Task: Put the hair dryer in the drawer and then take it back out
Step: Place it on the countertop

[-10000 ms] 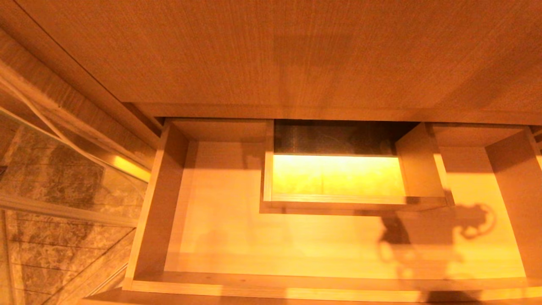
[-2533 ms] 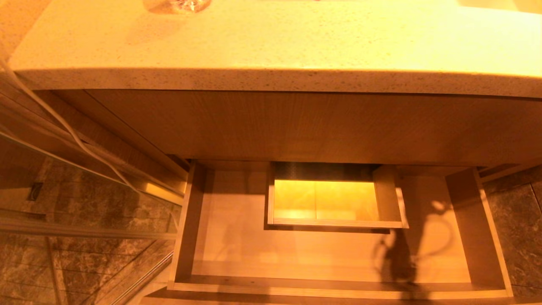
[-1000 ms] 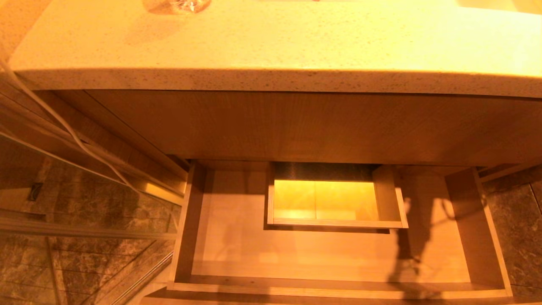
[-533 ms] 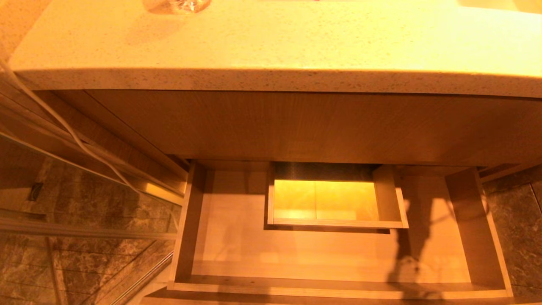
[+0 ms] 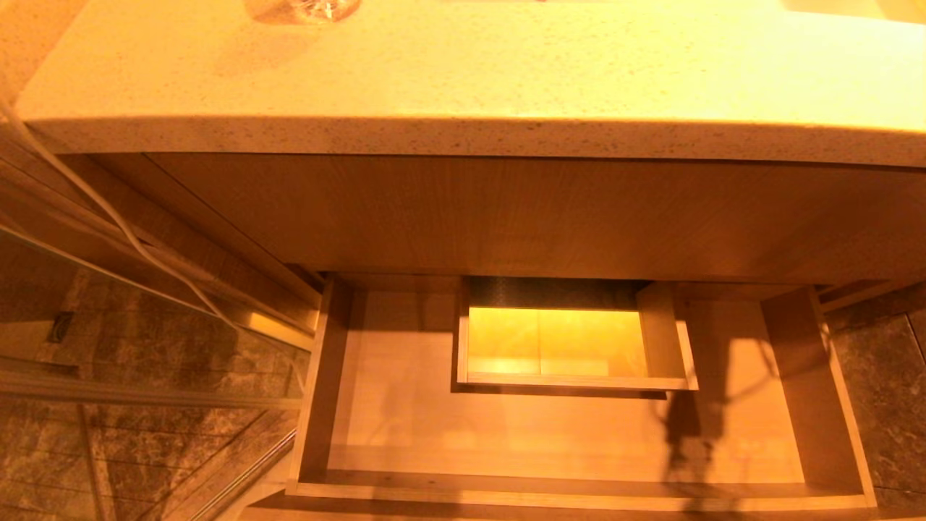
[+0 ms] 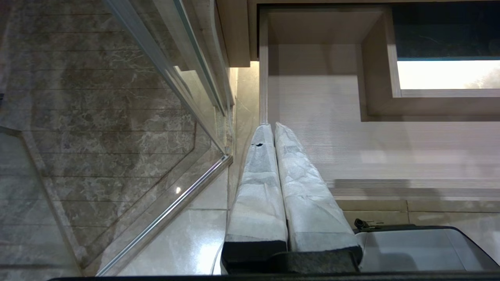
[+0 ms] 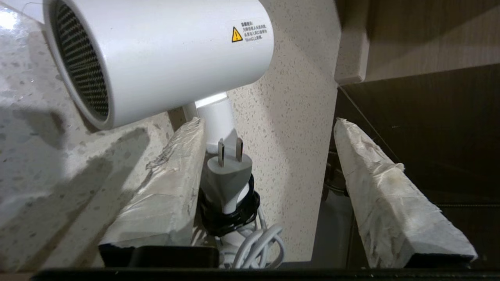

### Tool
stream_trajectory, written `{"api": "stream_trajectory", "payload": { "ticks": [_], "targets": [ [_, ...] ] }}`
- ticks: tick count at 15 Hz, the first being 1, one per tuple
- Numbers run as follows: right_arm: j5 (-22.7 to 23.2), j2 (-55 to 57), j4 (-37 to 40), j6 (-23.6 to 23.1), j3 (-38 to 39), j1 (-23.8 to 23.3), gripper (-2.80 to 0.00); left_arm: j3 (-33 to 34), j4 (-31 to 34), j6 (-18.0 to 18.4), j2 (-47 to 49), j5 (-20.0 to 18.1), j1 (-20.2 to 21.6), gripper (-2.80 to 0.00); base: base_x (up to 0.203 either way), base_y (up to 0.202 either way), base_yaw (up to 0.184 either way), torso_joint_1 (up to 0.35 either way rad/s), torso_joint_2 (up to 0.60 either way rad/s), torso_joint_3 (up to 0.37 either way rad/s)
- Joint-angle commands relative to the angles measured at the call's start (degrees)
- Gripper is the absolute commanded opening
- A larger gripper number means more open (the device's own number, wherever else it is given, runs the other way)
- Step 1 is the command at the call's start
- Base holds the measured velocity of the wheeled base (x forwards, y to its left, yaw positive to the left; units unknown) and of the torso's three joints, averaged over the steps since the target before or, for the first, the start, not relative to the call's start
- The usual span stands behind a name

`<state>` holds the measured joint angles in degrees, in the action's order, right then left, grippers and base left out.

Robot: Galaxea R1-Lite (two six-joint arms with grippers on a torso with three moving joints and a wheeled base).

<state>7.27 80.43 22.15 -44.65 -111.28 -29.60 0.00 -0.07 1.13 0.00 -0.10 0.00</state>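
Note:
The white hair dryer [image 7: 156,58] shows only in the right wrist view, its rounded head over the speckled stone counter [image 7: 297,117]. Its handle, grey plug [image 7: 228,171] and black-tied white cord [image 7: 254,242] lie against one finger of my right gripper [image 7: 268,121]. That gripper is open, with a wide gap to the other finger [image 7: 375,183]. The drawer [image 5: 318,391] stands pulled out and holds nothing, only a shadow on its right floor. My left gripper [image 6: 273,127] is shut and parked beside the drawer's [image 6: 351,148] left side.
A boxed cut-out [image 5: 571,347] sits in the middle rear of the drawer. The stone countertop [image 5: 463,65] overhangs the wood cabinet front [image 5: 506,217]. A glass shower panel [image 5: 145,340] and marble floor lie to the left; dark floor tiles [image 5: 882,391] lie right.
The shadow on the drawer's right floor has shifted and changed shape over the last second. The drawer stays open and bare. Ten seconds ago the head camera sat closer in.

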Motion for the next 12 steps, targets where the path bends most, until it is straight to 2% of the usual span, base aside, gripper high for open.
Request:
{"api": "stream_trajectory", "payload": {
  "ticks": [1, 5, 9, 12],
  "targets": [
    [-0.07, -3.89, 2.71, -0.43, 0.00, -0.02, -2.80, 0.09, -0.01, 0.01, 0.00, 0.01, 0.00, -2.80, 0.000, 0.000, 0.000, 0.000, 0.00, 0.000],
    [0.06, -8.95, 11.94, -0.07, 0.21, 0.06, -2.80, 0.09, -0.01, 0.01, 0.00, 0.01, 0.00, -2.80, 0.000, 0.000, 0.000, 0.000, 0.00, 0.000],
    [-0.10, -12.24, 25.90, 1.10, 0.88, 0.13, -2.80, 0.09, -0.01, 0.01, 0.00, 0.01, 0.00, -2.80, 0.000, 0.000, 0.000, 0.000, 0.00, 0.000],
    [-0.39, -12.57, 30.50, 3.00, 1.32, 0.12, -2.80, 0.09, -0.01, 0.01, 0.00, 0.01, 0.00, -2.80, 0.000, 0.000, 0.000, 0.000, 0.00, 0.000]
  ]
}}
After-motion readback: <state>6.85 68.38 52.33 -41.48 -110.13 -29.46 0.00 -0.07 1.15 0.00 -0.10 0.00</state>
